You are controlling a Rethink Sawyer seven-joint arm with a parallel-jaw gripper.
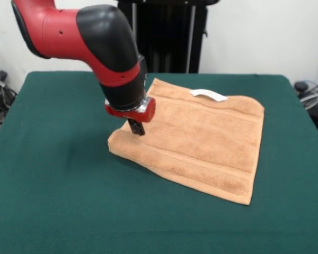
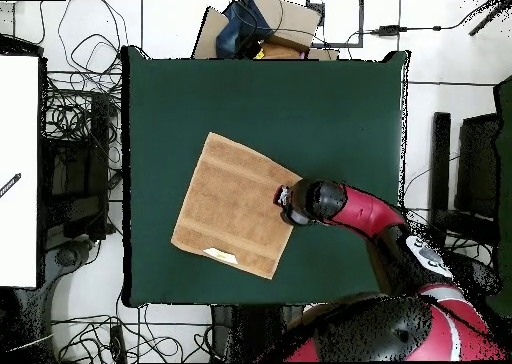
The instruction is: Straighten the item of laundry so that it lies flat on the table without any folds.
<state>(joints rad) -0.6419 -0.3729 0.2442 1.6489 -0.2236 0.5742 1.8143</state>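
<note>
The tan towel [image 1: 201,143] lies spread on the green table [image 1: 53,174], right of centre, with its white tag [image 1: 208,94] on the far edge. My gripper [image 1: 137,127] stands down on the towel near its left corner [image 1: 114,143], which bulges up a little. The fingers show as one narrow dark piece with no gap, pinched on the cloth. In the overhead view the towel [image 2: 232,205] is a tilted square with the tag [image 2: 220,253] at its lower edge. There the gripper [image 2: 284,196] is at its right corner, which the arm partly hides.
The red and black arm [image 1: 103,47] comes down from the upper left and hides part of the towel's left edge. A black stand [image 1: 164,37] rises behind the table. Cables and boxes [image 2: 80,140] lie on the floor around the table.
</note>
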